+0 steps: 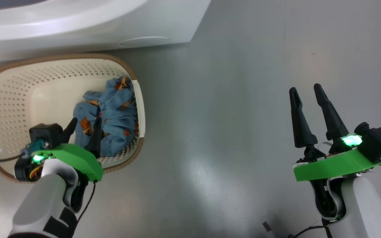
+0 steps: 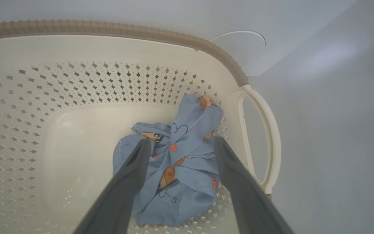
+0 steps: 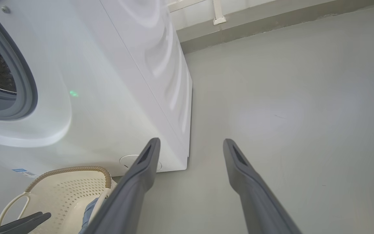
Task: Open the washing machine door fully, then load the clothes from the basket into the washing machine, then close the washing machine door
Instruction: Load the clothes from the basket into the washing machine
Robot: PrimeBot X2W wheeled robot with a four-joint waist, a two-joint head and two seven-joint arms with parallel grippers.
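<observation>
The cream basket (image 1: 18, 86) with its brown rim stands on the floor before the white washing machine (image 1: 78, 23). Light-blue clothes (image 1: 111, 115) with orange-brown figures lie bunched at its right end. My left gripper (image 1: 84, 127) reaches down into the basket, open, its fingers straddling the clothes (image 2: 187, 162) without closing. My right gripper (image 1: 306, 91) hovers open over bare floor, far to the right, holding nothing. In the right wrist view the washing machine (image 3: 115, 81) shows its grey gasket and dark drum opening at the left edge; the door is out of view.
Grey floor (image 1: 230, 99) spreads to the right of the basket and machine. A wall base with a white pipe (image 3: 218, 13) runs behind the machine. The basket's right handle (image 2: 265, 143) sits just beside my left fingers.
</observation>
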